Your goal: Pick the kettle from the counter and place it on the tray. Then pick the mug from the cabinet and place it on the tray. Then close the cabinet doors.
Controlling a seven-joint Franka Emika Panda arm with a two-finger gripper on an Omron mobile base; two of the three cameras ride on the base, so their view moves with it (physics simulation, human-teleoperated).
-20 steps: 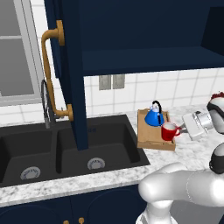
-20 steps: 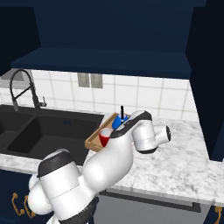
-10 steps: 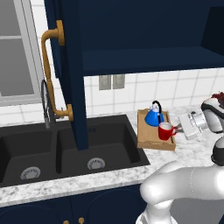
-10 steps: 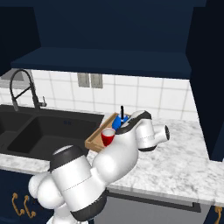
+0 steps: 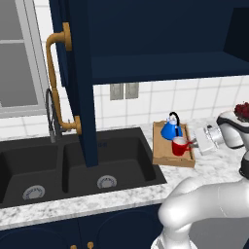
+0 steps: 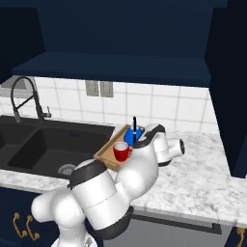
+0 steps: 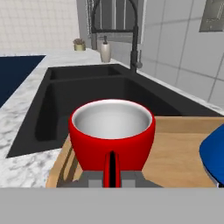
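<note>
The red mug (image 5: 180, 146) (image 6: 121, 151) (image 7: 112, 127) sits low over the front end of the wooden tray (image 5: 161, 159) (image 6: 103, 155) (image 7: 183, 159); I cannot tell whether it touches the wood. My gripper (image 5: 192, 143) (image 7: 112, 178) is shut on the mug's handle, reaching in from the right. The blue kettle (image 5: 171, 129) (image 6: 130, 137) (image 7: 213, 154) stands on the tray just behind the mug. The cabinet (image 5: 160, 68) (image 6: 111, 62) above is open, its shelf bare. The left cabinet door (image 5: 78, 82) swings out over the sink, and the right door (image 6: 230, 91) also stands open.
A black double sink (image 5: 73, 165) (image 7: 87, 94) with a tall black faucet (image 5: 50, 114) (image 6: 23, 96) lies left of the tray in the marble counter (image 6: 202, 178). A soap dispenser (image 7: 105, 50) stands past the left end of the sink. Wall outlets (image 5: 123, 91) are on the tiles.
The gripper has carried the mug a little to the left, further over the tray's front end. The kettle and the doors have not moved.
</note>
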